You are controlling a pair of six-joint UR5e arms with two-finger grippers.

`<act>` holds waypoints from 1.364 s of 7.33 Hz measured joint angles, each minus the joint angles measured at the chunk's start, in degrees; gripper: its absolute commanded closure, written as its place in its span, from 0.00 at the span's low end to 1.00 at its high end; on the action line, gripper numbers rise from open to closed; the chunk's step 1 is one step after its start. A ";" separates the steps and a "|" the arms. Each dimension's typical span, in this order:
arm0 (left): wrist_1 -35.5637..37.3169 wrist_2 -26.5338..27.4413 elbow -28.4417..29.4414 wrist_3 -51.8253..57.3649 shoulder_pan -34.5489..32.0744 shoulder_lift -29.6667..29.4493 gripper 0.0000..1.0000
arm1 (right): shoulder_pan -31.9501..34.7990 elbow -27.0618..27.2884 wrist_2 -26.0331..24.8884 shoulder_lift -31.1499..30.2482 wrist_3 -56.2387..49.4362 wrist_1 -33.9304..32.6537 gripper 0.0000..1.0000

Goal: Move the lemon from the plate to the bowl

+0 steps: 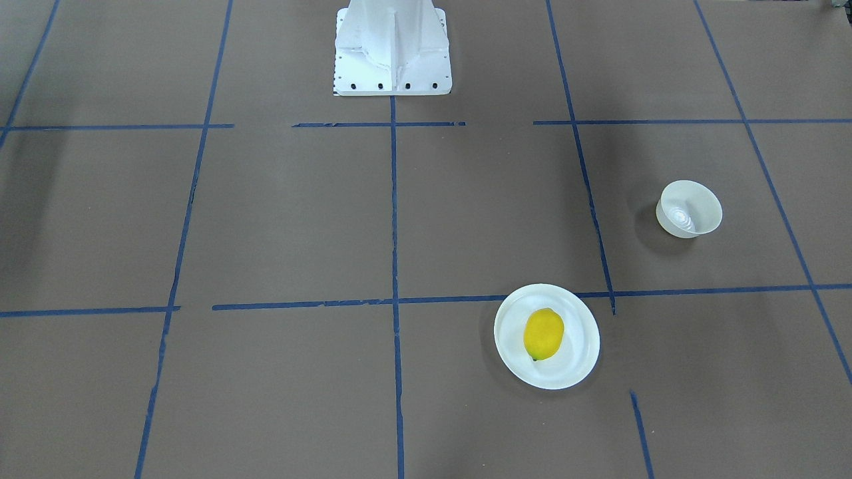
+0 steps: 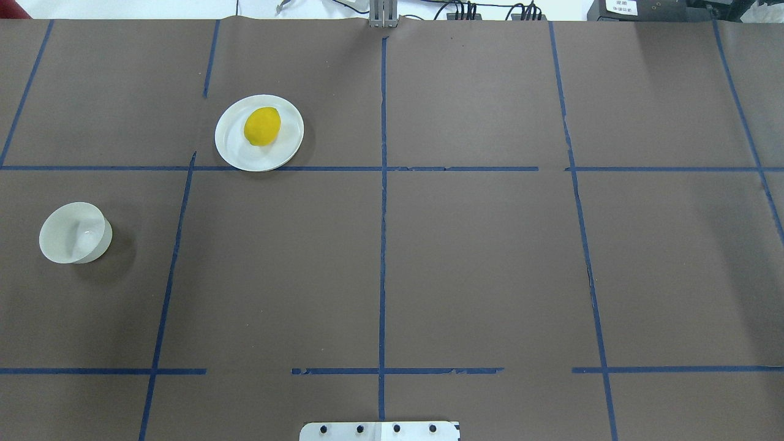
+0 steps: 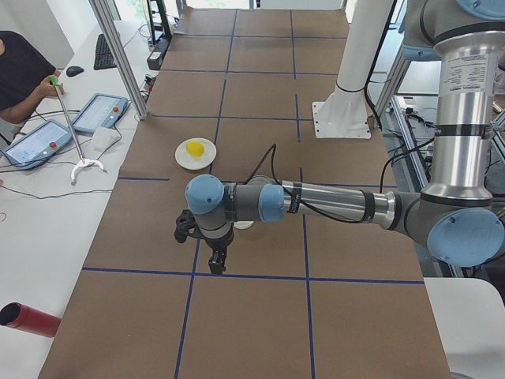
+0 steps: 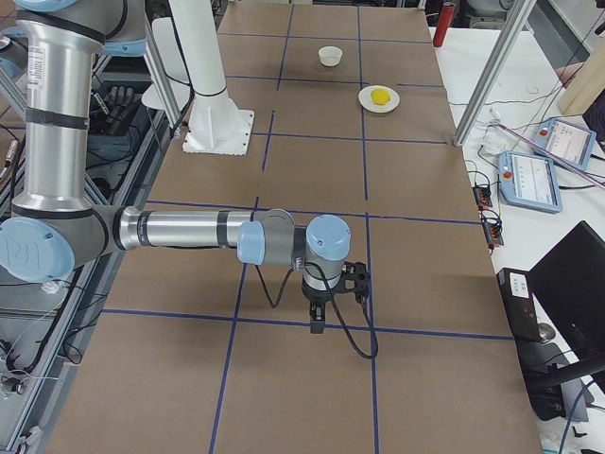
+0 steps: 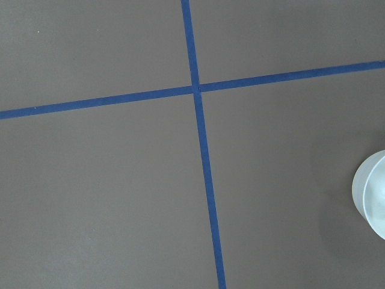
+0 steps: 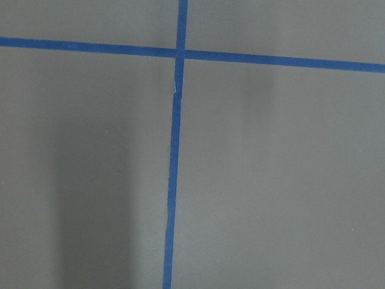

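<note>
The yellow lemon (image 1: 544, 334) lies on the flat white plate (image 1: 580, 336). In the overhead view the lemon (image 2: 262, 126) and plate (image 2: 236, 150) are at the far left of centre. The small deep white bowl (image 2: 75, 233) stands empty, nearer and further left, apart from the plate. Its edge shows in the left wrist view (image 5: 373, 192). My left gripper (image 3: 217, 264) hangs above the table near the bowl. My right gripper (image 4: 317, 322) hangs far away over the table's other end. Both show only in side views, so I cannot tell whether they are open or shut.
Blue tape lines grid the brown table (image 2: 478, 257). The robot's white base (image 1: 393, 53) stands at the middle of its near edge. Beside the table there are aluminium posts (image 3: 118, 55), tablets (image 3: 99, 112), a red cylinder (image 3: 28, 320) and an operator (image 3: 20, 75).
</note>
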 measured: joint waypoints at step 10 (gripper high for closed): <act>-5.86 -0.29 -7.02 -0.27 4.72 2.20 0.00 | 0.00 0.00 0.00 0.00 0.00 0.00 0.00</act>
